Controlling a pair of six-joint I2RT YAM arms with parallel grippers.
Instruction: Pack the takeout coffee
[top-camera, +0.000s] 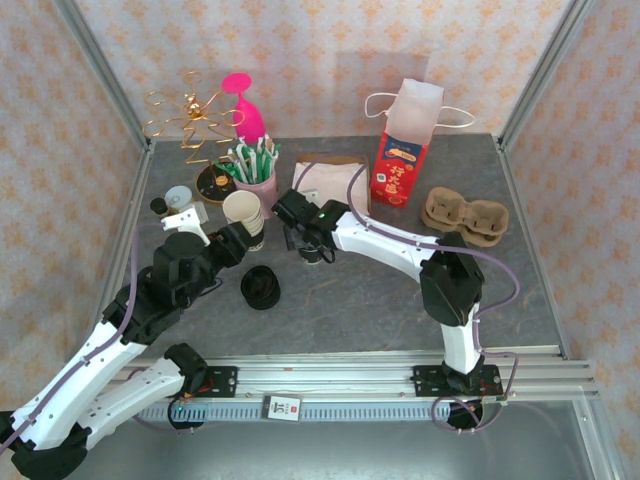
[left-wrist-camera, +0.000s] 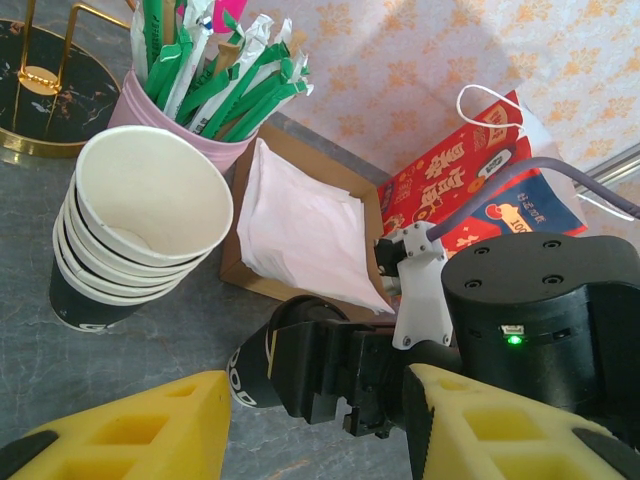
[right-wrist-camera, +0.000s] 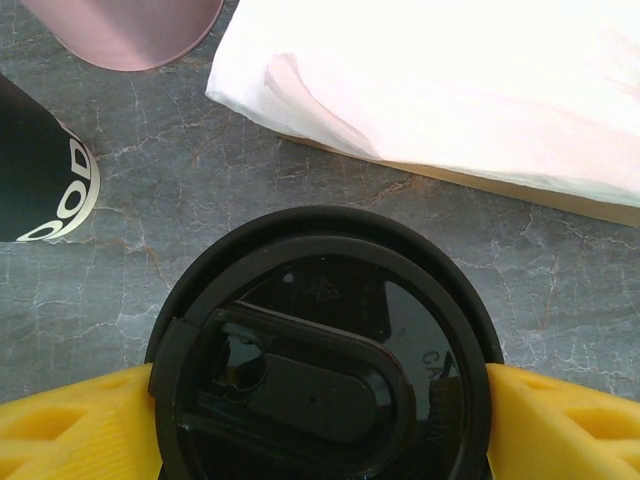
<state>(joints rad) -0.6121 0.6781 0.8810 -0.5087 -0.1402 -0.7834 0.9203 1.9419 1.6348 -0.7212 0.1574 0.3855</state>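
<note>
Gripping the lid (right-wrist-camera: 322, 345) from both sides, your right end effector (right-wrist-camera: 320, 405) is clamped on it. Hold it level and press straight down so the rim seats evenly on the cup (left-wrist-camera: 255, 365), which stands on the bench (right-wrist-camera: 250, 190) just beside the napkins (right-wrist-camera: 450, 90). Your left end effector (left-wrist-camera: 315, 395) stands apart, empty. The right wrist view shows the contact, probably square; the left wrist view adds the cup wall beneath.

A lab cell dressed as a café: aluminium posts (top-camera: 108, 75) and floral panels (top-camera: 330, 60) enclose the grey bench (top-camera: 360, 300), with paper cups (top-camera: 244, 215) stacked on it.
</note>
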